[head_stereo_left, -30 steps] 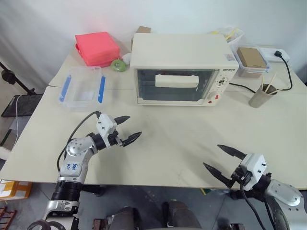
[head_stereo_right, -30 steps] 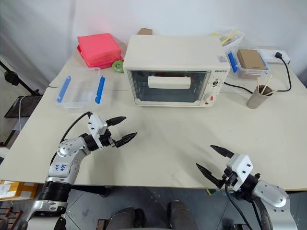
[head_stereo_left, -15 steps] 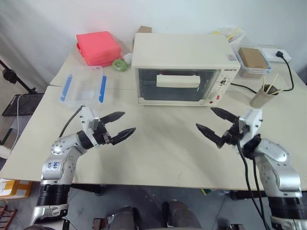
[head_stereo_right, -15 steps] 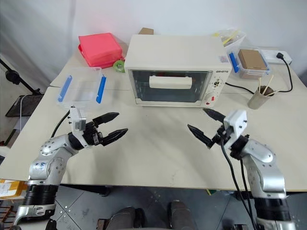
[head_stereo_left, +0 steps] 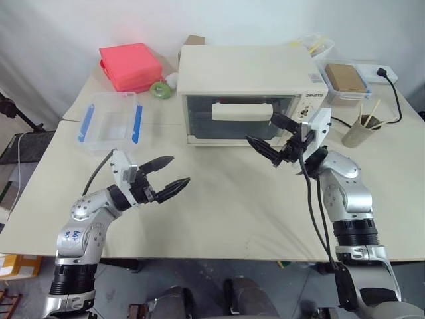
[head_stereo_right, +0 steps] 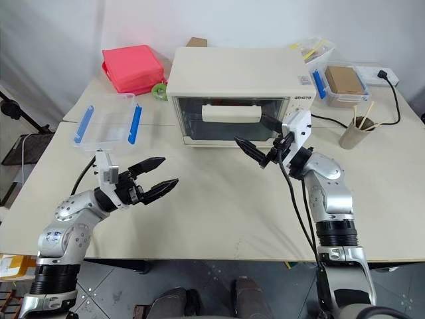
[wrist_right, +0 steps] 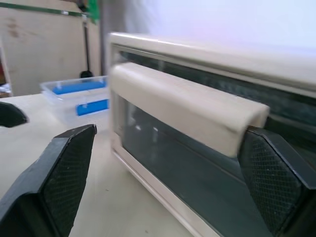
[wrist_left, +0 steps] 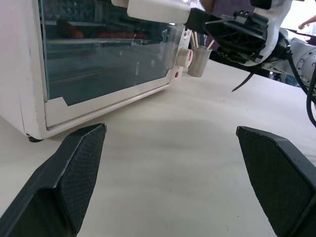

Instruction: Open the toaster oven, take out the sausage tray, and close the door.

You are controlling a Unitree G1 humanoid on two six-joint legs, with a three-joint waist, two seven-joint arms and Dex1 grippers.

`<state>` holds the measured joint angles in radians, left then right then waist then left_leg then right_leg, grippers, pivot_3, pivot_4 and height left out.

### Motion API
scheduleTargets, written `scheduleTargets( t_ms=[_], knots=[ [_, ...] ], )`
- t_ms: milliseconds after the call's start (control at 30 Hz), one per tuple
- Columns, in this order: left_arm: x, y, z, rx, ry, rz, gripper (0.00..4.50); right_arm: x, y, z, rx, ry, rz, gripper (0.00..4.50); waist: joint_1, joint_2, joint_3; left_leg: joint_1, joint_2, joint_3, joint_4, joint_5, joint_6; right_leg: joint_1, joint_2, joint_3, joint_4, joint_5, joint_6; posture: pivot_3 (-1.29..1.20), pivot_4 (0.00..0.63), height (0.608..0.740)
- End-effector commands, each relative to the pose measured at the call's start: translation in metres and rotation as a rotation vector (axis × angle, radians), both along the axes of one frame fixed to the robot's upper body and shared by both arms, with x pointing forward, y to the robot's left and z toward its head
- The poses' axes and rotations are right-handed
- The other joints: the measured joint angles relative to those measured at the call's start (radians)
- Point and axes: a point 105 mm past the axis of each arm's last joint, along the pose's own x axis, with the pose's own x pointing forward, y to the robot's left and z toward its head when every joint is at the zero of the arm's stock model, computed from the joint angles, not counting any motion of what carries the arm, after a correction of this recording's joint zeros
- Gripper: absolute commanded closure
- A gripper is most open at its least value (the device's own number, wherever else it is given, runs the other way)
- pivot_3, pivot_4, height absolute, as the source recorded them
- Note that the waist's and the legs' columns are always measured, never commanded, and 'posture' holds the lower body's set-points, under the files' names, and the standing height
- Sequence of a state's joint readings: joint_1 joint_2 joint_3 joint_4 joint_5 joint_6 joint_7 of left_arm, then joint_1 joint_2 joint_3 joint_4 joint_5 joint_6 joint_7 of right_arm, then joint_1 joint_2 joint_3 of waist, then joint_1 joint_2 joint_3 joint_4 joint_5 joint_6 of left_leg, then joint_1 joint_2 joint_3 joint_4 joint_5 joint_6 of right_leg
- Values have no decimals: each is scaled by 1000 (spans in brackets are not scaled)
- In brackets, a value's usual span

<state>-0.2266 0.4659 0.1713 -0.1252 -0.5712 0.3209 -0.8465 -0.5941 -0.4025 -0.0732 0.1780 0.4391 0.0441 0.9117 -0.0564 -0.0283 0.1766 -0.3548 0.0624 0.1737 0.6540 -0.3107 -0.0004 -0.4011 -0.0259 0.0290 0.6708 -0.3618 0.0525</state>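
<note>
One toaster oven [head_stereo_left: 252,93] stands at the far middle of the table [head_stereo_left: 226,199], its one door [head_stereo_left: 239,118] closed. Two grippers are up: the right gripper [head_stereo_left: 271,133], fingers spread and empty, is just before the door handle [head_stereo_left: 243,110]; the left gripper [head_stereo_left: 166,176], fingers spread and empty, hovers near left. One clear box [head_stereo_left: 109,119] sits far left.

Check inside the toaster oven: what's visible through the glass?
Through the closed door of the toaster oven, a wire rack and red-brown sausages show near the top. The tray beneath them and the oven's back are dim behind the glass and handle.
</note>
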Motion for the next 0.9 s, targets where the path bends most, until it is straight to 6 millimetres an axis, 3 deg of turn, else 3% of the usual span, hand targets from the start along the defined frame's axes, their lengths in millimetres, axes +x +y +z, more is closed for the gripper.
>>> scheduleTargets(
  t_ms=[33,233,333,467,733,767,900],
  knots=[
    [0,5,12,-35,-33,25,29,-21,10,10,-57,-132,68,0,-2,0,0,0,0,0,0,0,0,0,0,0,0,0,0,0,150,740],
    [6,16,13,-56,-4,45,29,-32,1,-18,-212,-169,67,0,-5,1,1,0,0,0,-1,0,-1,-1,0,0,0,0,0,0,150,740],
    [16,28,25,-69,-39,44,568,-36,-11,-40,-282,-165,27,0,-2,1,1,0,0,0,-1,0,-1,-1,0,0,0,0,0,0,150,740],
    [31,38,39,-40,-94,49,1821,-35,-12,-38,-268,-190,1,0,0,1,1,0,0,1,1,0,-1,-1,0,0,1,0,0,0,150,740],
    [58,12,55,-99,-106,-5,4305,-38,-12,-46,-289,-185,11,0,1,1,1,-1,0,1,2,0,-1,-2,0,0,2,0,0,0,150,740],
    [63,5,57,-111,-109,-9,4494,-38,-11,-47,-293,-184,12,0,1,1,1,-1,0,1,3,0,-1,-2,0,0,2,0,0,0,150,740],
    [77,-13,58,-105,-122,-11,4494,-39,-10,-51,-300,-183,14,0,0,1,1,-1,0,1,4,0,-1,-2,1,0,3,0,0,0,150,740]
  ],
)
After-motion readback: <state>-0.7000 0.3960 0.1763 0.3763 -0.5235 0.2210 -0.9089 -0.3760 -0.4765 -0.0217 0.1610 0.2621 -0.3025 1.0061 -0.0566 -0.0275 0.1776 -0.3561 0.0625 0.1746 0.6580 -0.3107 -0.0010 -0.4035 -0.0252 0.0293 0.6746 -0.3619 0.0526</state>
